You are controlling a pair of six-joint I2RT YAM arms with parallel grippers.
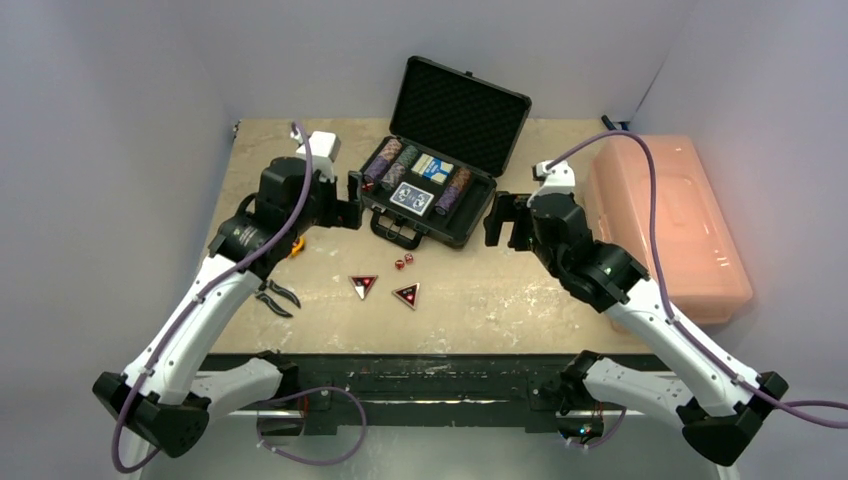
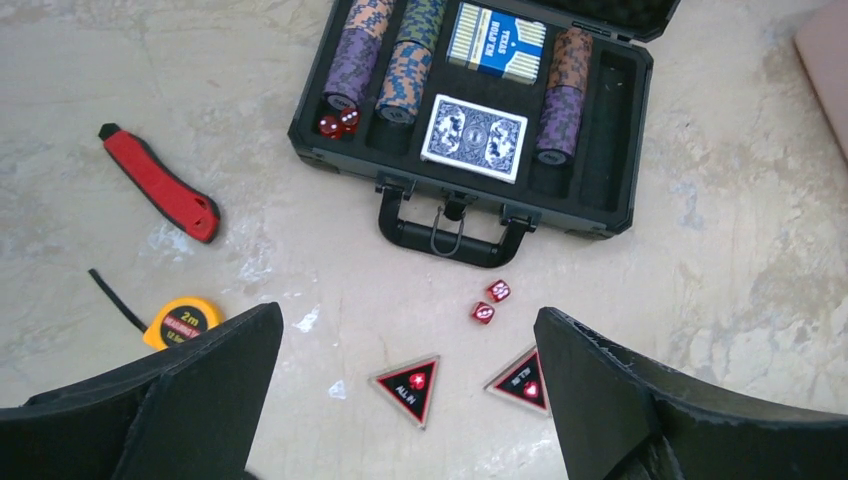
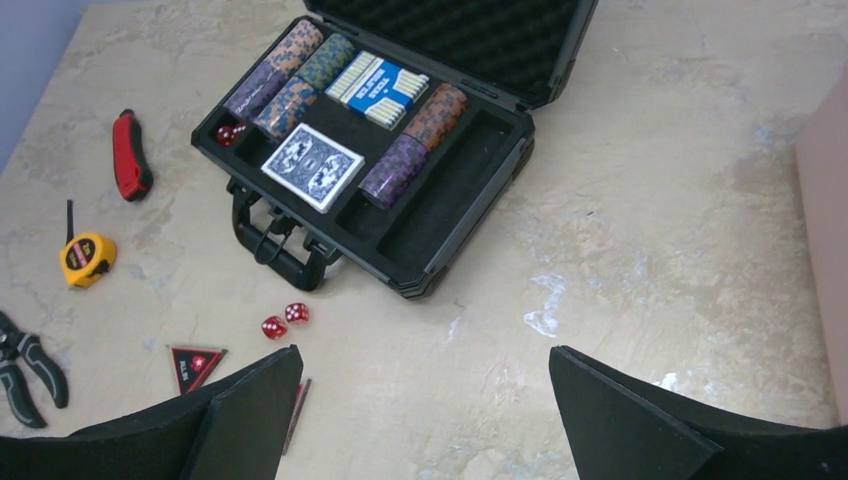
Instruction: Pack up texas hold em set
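Meanwhile | black foam-lined hard briefcase point(image 2: 607, 130) is left open, partly filled, on the mottled beige counter point(image 2: 700, 300) for loading | two red dice point(image 2: 498, 290) and triangular red-black buttons point(image 2: 412, 385) are seen loose before its handle | left tool point(image 2: 408, 315) and right tool point(image 3: 425, 352) are held spread wide, empty

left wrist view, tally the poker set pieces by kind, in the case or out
red dice: 4 (2 in the case, 2 on the table)
triangular buttons: 2
card decks: 2
chip rows: 3
total: 11
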